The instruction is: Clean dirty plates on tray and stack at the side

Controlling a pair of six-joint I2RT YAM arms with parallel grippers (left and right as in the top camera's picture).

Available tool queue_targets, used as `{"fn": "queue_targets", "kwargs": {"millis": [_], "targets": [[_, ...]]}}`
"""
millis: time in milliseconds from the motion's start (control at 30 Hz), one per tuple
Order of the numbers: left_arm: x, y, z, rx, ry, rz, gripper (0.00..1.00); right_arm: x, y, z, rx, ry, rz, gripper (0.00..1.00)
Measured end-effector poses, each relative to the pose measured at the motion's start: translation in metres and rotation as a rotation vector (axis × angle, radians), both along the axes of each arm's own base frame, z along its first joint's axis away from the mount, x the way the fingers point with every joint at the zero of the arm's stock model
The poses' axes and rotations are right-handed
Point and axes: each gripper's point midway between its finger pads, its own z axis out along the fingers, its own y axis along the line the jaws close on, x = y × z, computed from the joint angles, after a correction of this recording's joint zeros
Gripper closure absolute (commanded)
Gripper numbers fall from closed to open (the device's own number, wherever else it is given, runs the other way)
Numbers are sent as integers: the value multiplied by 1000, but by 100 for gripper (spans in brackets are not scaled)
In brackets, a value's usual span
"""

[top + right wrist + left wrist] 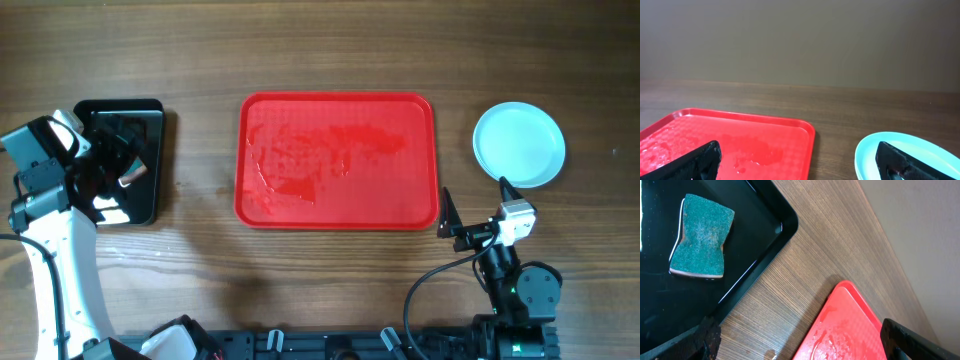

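Overhead: left gripper (122, 158), right gripper (473, 190) spread, empty; sponge (702, 237) in black tray (765, 225)

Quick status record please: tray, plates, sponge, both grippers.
red tray: no plates on it, surface wet and smeared
plates: on the table to the right of the tray; how many are stacked cannot be told
sponge: lying in the black tray, not held
left gripper: open, empty, over the black tray
right gripper: open, empty, between the red tray's right edge and the plates
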Motion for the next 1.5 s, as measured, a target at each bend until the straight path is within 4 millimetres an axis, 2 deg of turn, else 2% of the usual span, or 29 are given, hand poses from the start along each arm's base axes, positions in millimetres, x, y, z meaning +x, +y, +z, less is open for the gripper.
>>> {"fn": "queue_targets", "kwargs": {"millis": [267,400,500,600,767,900,967,1100,1233,1500], "targets": [[-1,2,1,14,0,9,0,0,0,0,0,0,0,0],[-19,6,11,70,23,57,0,0,0,0,0,0,0,0],[-39,0,21,101,20,74,0,0,0,0,0,0,0,0],[-46,-17,26,141,-41,37,0,0,0,0,0,0,0,0],[-46,-72,2,154,-171,-133,0,0,0,0,0,-1,0,0],[-50,-119,-6,162,-376,-282,0,0,0,0,0,-1,0,0],[-56,-134,-8,163,-452,-327,0,0,0,0,0,-1,0,0],[-69,-146,-20,166,-525,-366,0,0,0,0,0,-1,0,0],[-77,-146,-33,173,-535,-359,0,0,0,0,0,-1,0,0],[-82,-141,-20,233,-637,-337,0,0,0,0,0,-2,0,0]]}}
